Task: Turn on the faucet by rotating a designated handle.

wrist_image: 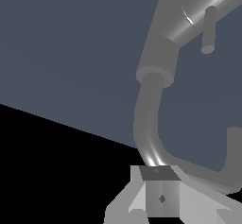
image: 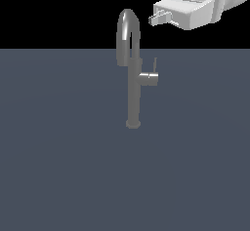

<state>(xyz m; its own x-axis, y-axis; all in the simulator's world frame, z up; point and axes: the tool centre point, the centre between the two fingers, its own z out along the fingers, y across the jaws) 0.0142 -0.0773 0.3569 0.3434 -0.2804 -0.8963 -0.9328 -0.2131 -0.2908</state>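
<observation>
The faucet [image: 133, 84] stands upright on the counter [image: 58, 152], its handle [image: 149, 78] jutting from the column toward the exterior view's right, thin lever pointing up. This looks like the approach step: nothing touches the handle yet. The tool [image: 157, 18] hangs above and right of the spout, holding nothing; its opening cannot be judged. Next it must descend to the lever.

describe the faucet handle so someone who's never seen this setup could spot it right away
Find the tall grey faucet standing alone on the flat blue-grey surface. Partway up its straight column, a short stub, the handle, juts toward the exterior view's right with a thin rod rising from it. Unlike the arched spout above, it points sideways.
</observation>
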